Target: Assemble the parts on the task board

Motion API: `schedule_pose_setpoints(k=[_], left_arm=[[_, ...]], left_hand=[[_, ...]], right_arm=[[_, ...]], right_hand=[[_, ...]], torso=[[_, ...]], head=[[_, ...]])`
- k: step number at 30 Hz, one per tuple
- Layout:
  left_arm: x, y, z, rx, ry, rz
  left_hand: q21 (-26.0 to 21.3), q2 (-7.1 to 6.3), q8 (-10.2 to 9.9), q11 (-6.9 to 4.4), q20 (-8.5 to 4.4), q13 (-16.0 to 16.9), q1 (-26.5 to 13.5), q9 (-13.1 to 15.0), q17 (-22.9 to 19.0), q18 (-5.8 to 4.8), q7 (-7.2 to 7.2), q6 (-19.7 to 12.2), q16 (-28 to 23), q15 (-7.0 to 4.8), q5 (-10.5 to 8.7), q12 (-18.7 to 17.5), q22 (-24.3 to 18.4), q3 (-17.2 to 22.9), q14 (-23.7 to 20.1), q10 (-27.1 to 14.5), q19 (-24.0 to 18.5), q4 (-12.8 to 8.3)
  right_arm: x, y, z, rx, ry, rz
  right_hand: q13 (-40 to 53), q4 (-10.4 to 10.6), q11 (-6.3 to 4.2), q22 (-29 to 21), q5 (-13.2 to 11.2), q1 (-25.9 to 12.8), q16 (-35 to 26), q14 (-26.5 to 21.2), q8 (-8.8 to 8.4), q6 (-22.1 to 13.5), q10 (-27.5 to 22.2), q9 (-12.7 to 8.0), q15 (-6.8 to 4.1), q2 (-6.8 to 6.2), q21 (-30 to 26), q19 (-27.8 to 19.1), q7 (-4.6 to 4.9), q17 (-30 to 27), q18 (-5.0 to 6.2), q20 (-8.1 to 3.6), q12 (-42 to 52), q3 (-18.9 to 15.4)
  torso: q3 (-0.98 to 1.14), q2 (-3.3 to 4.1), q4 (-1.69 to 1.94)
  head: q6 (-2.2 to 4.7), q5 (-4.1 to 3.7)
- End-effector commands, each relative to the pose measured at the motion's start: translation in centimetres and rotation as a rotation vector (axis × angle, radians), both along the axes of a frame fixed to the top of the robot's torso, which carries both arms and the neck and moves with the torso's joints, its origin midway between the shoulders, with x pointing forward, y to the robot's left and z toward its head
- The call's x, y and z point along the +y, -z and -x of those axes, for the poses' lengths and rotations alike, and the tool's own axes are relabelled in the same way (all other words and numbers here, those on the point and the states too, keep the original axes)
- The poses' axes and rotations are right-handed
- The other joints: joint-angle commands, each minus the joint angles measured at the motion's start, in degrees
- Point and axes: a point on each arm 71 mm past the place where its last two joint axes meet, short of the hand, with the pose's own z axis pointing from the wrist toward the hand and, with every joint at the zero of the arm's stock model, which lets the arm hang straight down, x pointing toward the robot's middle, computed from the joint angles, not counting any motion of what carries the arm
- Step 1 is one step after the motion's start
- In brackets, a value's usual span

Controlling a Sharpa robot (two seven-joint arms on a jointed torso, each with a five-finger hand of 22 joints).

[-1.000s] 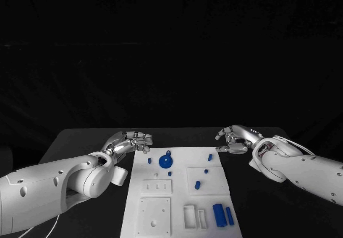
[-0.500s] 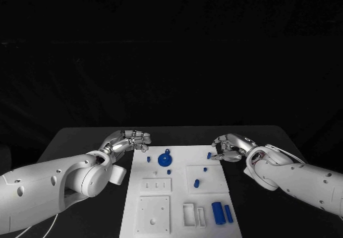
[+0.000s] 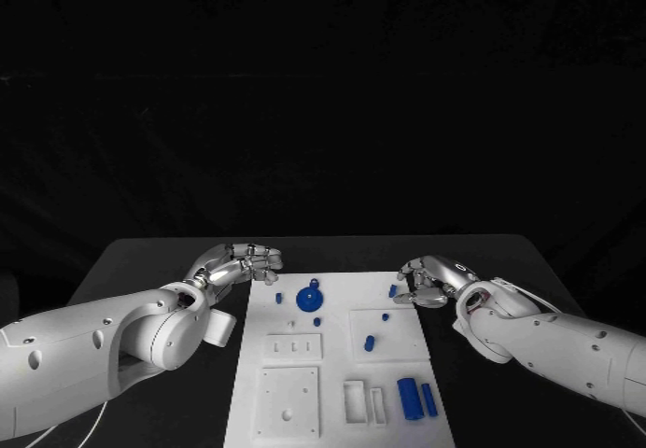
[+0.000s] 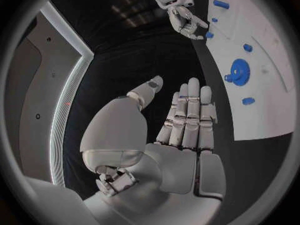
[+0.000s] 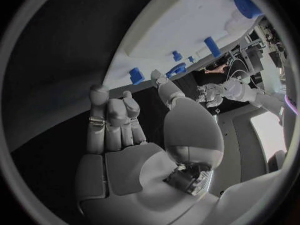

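Currently: right hand [image 3: 431,283] empty, fingers loosely curled, hovering over small blue peg [image 3: 393,291] at white task board's [image 3: 337,373] upper right edge | left hand [image 3: 240,264] idle, nothing held | risk: you nudge peg off board.

The counter [image 3: 148,257] is plain matte black, with no pattern on it. The task board [image 3: 404,341] on it is white throughout, as are the raised frames and small plates on its surface. The parts are all blue: a round geared disc [image 3: 310,300], a short peg [image 3: 279,299] just beside it, a small peg [image 3: 369,343] mid-board, and two darker blue cylinders [image 3: 408,399] lying side by side on the board's near part. The left robot hand [image 3: 243,262] is silver with darker grey seams, on a glossy white arm [image 3: 94,350]. The right robot hand [image 3: 431,280] is the same silver, on a white arm [image 3: 566,345] dotted with small dark screw holes.
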Motion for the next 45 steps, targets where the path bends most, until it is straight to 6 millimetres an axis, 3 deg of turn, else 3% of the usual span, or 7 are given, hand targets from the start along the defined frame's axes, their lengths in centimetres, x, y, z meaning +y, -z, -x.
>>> schedule_pose_setpoints(k=[1, 6, 18, 27, 45], left_arm=[[-0.2, -0.1, 0.1, -0.011, 0.020, 0.008], [-0.2, -0.1, 0.1, -0.010, 0.021, 0.008], [-0.2, -0.1, 0.1, -0.008, 0.021, 0.007], [-0.2, -0.1, 0.1, -0.007, 0.021, 0.007], [-0.2, 0.0, 0.1, -0.002, 0.023, 0.006]], left_hand=[[-0.2, 0.19, 0.0, 0.15, 0.05, 0.0, -0.3, 0.0, 0.1, 1.17, -0.03, 0.3, -0.3, 0.40, -0.31, -0.3, 0.1, 0.1, 0.0, 0.3, -0.5, -0.3], [-0.2, 0.21, 0.0, 0.15, 0.05, 0.0, -0.3, 0.0, 0.1, 1.16, -0.03, 0.3, -0.3, 0.40, -0.31, -0.3, 0.1, 0.1, 0.0, 0.3, -0.5, -0.3], [-0.2, 0.25, 0.0, 0.15, 0.05, 0.0, -0.3, 0.0, 0.1, 1.16, -0.03, 0.3, -0.3, 0.40, -0.30, -0.3, 0.1, 0.1, 0.0, 0.3, -0.5, -0.2], [-0.2, 0.26, 0.0, 0.15, 0.05, 0.0, -0.3, 0.0, 0.2, 1.16, -0.02, 0.3, -0.3, 0.40, -0.30, -0.3, 0.1, 0.1, 0.0, 0.3, -0.5, -0.3], [-0.2, 0.22, -0.1, 0.20, 0.06, 0.0, -0.4, 0.0, 0.2, 1.16, 0.04, 0.1, -0.4, 0.41, -0.32, -0.4, 0.1, 0.1, 0.0, 0.2, -0.5, -0.3]], right_arm=[[0.0, 0.2, -0.1, -0.019, 0.036, 0.015], [0.4, 0.7, -0.1, -0.009, 0.037, 0.014], [0.9, 1.5, -0.3, 0.014, 0.042, 0.013], [1.3, 2.0, -0.4, 0.024, 0.041, 0.013], [1.7, 2.2, -0.6, 0.023, 0.044, 0.011]], right_hand=[[0.0, 0.1, -0.60, 0.8, -0.4, 0.0, -0.4, 0.1, 0.33, 1.6, 0.2, 0.1, -0.42, 0.69, -0.3, 0.2, 0.86, 0.1, 3.05, -0.15, 0.3, 0.6], [0.1, 0.5, -0.88, 0.8, -1.2, 0.1, -0.5, 0.2, 0.65, 2.5, 0.5, 0.2, -0.69, 0.91, -0.3, 0.3, 0.57, 0.2, 3.05, -0.14, 0.4, 1.3], [-0.1, 3.6, -1.33, 0.9, -6.0, 1.4, -0.7, 0.4, 0.84, 4.1, 1.1, 0.1, -1.12, 0.89, -0.1, 0.6, 0.10, 0.5, 3.05, -0.01, 0.3, 6.8], [-0.1, 4.9, -1.38, 1.0, -6.3, 2.1, -0.8, 0.5, 0.82, 4.5, 1.3, 0.1, -1.16, 0.79, 0.0, 0.6, 0.05, 0.6, 3.05, 0.08, 0.3, 9.2], [-0.3, 5.3, -1.31, 1.0, -5.9, 1.7, -0.8, 0.5, 0.55, 4.2, 0.9, 0.0, -1.11, 0.03, 0.1, 0.6, 0.14, 0.7, 3.05, 0.12, 0.1, 9.5]], torso=[[0.01, -0.01, 0.04], [-0.04, -0.06, 0.01], [-0.07, -0.09, 0.02], [-0.07, -0.09, 0.02], [-0.06, -0.09, -0.04]], head=[[-0.05, 0.00], [-0.16, -0.04], [-0.28, 0.04], [-0.42, 0.04], [-0.48, 0.22]])
